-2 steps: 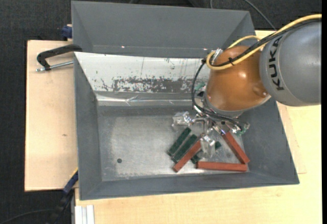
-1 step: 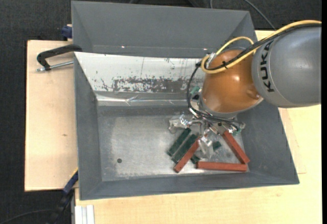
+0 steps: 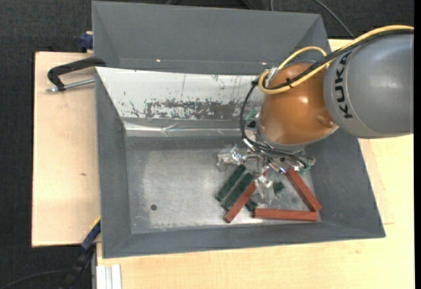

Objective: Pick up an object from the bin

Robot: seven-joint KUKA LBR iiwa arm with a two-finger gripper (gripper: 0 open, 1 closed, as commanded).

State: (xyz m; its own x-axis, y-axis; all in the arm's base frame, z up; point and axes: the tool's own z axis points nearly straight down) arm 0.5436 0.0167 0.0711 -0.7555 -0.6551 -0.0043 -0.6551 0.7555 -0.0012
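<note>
I see grey bin [image 3: 112, 169], back wall speckled dark; dark green bars [image 3: 233, 187], red-brown bars [image 3: 286, 214] near its front-right corner; orange wrist cover [image 3: 293, 110].

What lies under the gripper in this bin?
A small heap of bars: dark green bars and red bars crossing on the bin floor. The gripper hides the heap's middle.

One camera looks steeply down on the grey metal bin [image 3: 112, 169] from above its near edge, so the far wall shows broad. The whole bin fits in view; the silver robot arm with orange wrist cover [image 3: 375, 90] enters from the right.
</note>
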